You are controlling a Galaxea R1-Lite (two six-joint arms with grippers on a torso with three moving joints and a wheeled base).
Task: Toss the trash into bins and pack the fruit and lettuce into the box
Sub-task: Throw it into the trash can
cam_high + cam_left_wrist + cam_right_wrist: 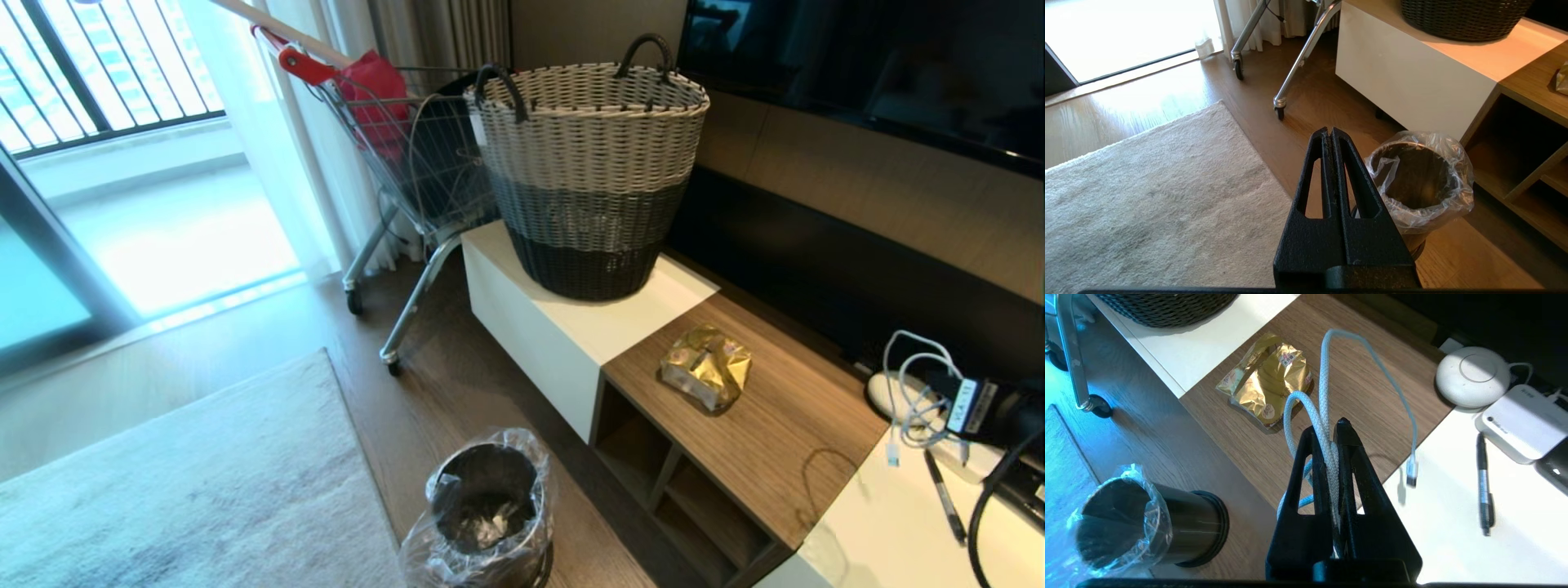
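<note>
The right gripper (1331, 430) hangs over the bench (784, 441), jaws clenched on a looped white cable (1327, 367). The gold wrapper (707, 365) lies on the bench's wooden part, the bin (488, 506) on the floor left of it. The left gripper (1329, 132) is pressed closed, holding nothing, above the floor near the bin.

Head view looks down; both wrist views share the bin (488, 510) nearer.

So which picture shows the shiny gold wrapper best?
The right wrist view: the gold wrapper lies whole and close on the wooden shelf top, partly behind a looped white cable. The head view shows it smaller. The left wrist view catches only its edge.
</note>
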